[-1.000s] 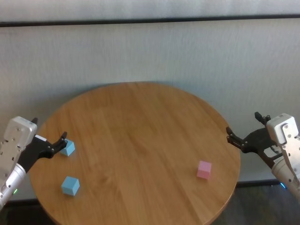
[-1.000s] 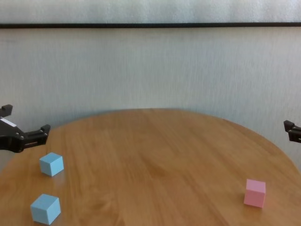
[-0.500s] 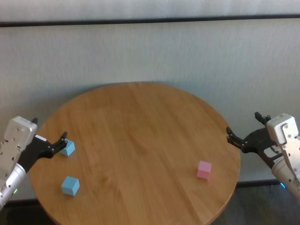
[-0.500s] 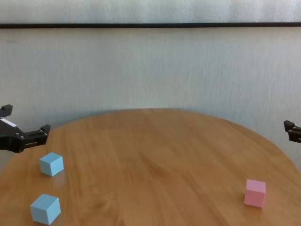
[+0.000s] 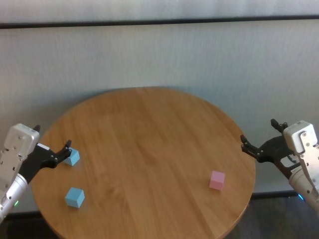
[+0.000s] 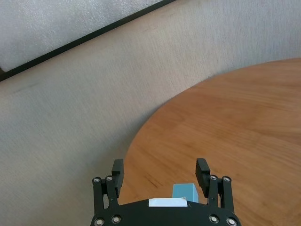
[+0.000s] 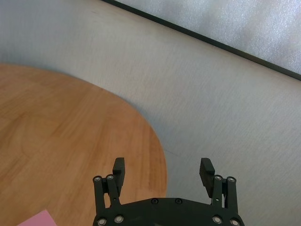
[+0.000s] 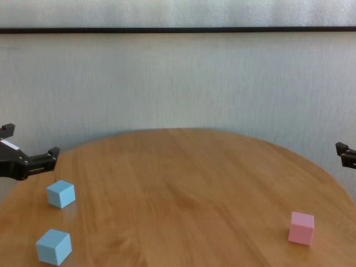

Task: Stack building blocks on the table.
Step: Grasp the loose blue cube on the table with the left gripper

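With 3 blocks apart on the counter (image 5: 149,129), the open left hand (image 5: 52,154) at frame left should drop squarely over the blue block (image 5: 72,158) beside it, while the open right hand (image 5: 259,144) waits off to the right of the pink block (image 5: 217,179) at lower right.

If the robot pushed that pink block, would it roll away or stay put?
The pink block looks like a plain cube lying flat on the table, so it would probably slide, not roll. Its faces seem matte, so it is likely not slippery to grip. It is small and keeps sharp edges, so it is probably stiff and light.
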You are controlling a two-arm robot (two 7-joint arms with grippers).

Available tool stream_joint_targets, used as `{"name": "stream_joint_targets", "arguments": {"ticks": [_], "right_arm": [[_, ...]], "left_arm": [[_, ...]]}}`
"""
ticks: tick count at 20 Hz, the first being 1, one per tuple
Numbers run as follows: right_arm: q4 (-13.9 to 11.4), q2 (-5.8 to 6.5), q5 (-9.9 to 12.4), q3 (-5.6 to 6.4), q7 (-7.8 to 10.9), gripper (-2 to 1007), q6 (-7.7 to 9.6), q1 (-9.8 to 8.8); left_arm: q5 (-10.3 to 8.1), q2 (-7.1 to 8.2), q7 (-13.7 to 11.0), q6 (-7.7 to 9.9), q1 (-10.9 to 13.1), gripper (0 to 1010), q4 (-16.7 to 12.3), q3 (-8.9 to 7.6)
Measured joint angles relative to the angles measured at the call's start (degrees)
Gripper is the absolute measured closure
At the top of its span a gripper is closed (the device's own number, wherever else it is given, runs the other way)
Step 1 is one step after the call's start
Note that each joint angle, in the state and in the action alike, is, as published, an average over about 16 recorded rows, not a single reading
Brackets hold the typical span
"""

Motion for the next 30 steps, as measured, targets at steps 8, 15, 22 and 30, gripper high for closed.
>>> {"name": "stream_joint_targets", "arguments": {"ticks": [8, 15, 22, 30], "right_arm": [[0.0, 0.00, 0.0, 0.00, 0.00, 4, 0.00, 0.00], [0.0, 0.00, 0.0, 0.00, 0.00, 4, 0.00, 0.00], [0.0, 0.00, 0.0, 0.00, 0.00, 4, 0.00, 0.00], [0.0, 0.00, 0.0, 0.00, 0.00, 4, 0.00, 0.00]], "left_arm": [[0.00, 0.00, 0.0, 0.00, 0.0, 10, 0.0, 0.00], [-0.02, 0.00, 0.0, 0.02, 0.0, 10, 0.0, -0.02], [-1.99, 0.32, -1.4, 1.79, 1.3, 10, -1.9, -1.17], [-8.64, 1.14, -5.4, 7.62, 4.9, 10, -7.2, -4.69]]}}
